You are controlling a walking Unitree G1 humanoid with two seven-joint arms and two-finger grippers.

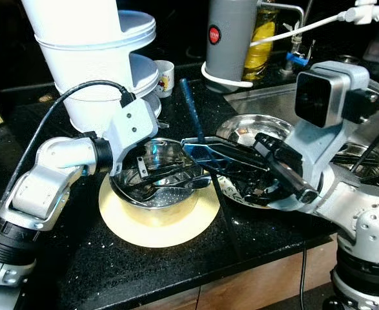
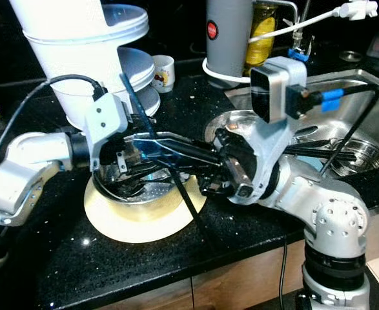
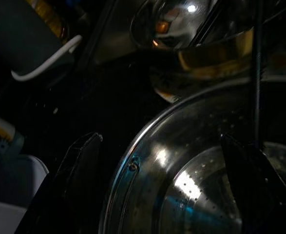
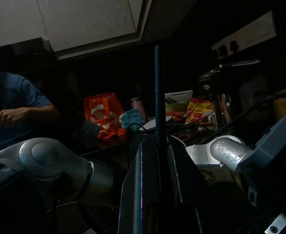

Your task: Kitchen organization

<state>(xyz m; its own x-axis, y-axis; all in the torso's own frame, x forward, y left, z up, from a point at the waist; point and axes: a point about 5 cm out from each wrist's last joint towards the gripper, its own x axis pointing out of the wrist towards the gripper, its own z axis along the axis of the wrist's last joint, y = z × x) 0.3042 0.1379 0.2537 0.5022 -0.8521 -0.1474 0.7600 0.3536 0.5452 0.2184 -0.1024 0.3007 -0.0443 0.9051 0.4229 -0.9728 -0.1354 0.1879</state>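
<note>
Right pincer (image 1: 199, 150) clamping a thin dark rod (image 1: 190, 106), fingers closed tight on it, tips reaching over the rim of the strainer (image 1: 155, 184). Rod running up and back from the grip in the head views, standing straight between the fingers in the right wrist view. Left pincer (image 1: 152, 173) reaching across above the strainer from the other side, fingers spread wide and holding nothing; in the left wrist view, one finger (image 3: 74, 170) hanging outside the steel rim and the other over the perforated floor. Strainer sitting on a pale yellow plate (image 1: 157, 229) on the black bench (image 1: 79, 271), a steel bowl (image 1: 254, 129) just beside it, the sink (image 1: 363, 155) beyond.

Judging the step: lifting the rod out of the strainer, setting it in, or doing something else with it; cannot tell which. Next move probably calling for a steady grip and keeping the left fingers from snagging the rim.
</note>
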